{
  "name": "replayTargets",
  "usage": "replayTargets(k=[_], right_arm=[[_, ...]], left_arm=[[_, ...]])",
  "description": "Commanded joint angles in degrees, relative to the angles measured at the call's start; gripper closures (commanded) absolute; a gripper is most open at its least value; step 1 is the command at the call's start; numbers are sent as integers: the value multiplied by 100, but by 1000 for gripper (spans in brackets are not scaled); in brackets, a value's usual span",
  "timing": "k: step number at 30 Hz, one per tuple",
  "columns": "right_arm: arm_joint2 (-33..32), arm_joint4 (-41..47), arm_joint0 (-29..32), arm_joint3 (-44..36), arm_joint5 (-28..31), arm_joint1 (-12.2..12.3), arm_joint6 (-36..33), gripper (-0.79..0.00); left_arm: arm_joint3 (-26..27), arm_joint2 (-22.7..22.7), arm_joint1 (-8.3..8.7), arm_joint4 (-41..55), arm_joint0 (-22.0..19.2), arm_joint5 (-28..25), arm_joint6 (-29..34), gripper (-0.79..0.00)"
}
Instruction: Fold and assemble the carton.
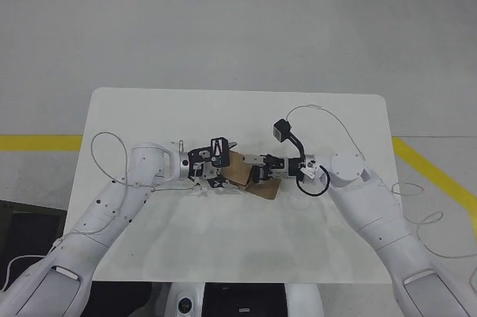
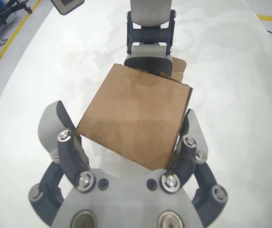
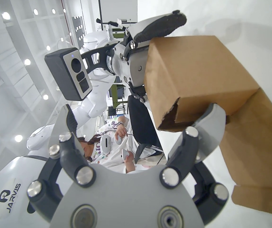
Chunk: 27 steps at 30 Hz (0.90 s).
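A brown carton (image 1: 240,169) (image 2: 136,115) (image 3: 193,72) is held above the middle of the white table (image 1: 223,238), partly formed into a box. My left gripper (image 1: 221,168) (image 2: 126,122) is open around it, one finger on each side wall. One of its fingers (image 3: 162,26) lies along the box's side. My right gripper (image 1: 258,168) (image 3: 138,119) is open at the carton's opposite end. One of its fingers (image 3: 212,119) presses at the box's open end, the other is free in the air. A long loose flap (image 3: 252,148) (image 1: 264,190) hangs beside that finger.
Thin white cables loop over the table near each arm (image 1: 104,150) (image 1: 318,111). The right arm's black camera unit (image 1: 282,129) stands above its wrist. Bare tabletop surrounds the carton up to the table's rounded edges.
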<state>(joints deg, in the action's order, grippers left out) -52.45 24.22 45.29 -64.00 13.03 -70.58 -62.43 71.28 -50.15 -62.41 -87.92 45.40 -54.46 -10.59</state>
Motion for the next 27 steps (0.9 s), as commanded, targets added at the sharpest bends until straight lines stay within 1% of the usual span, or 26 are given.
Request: replayTargets(k=[1,7,12,27], right_arm=[[28,20,17,16,-23,-21,116,-785],[69,66,105,23,142,-82,501,-785],[73,101,174,26,224,-114,659,-785],[89,428,209,208,429,-232,698,-785]], left_arm=[[20,-20,5,28,14,-17,54,-785],[77,-89,19,133,57,-60,187,-785],[94,-117,27,186,107,-92,234,-785],[61,-195,46,252,203,-76,309,-785]])
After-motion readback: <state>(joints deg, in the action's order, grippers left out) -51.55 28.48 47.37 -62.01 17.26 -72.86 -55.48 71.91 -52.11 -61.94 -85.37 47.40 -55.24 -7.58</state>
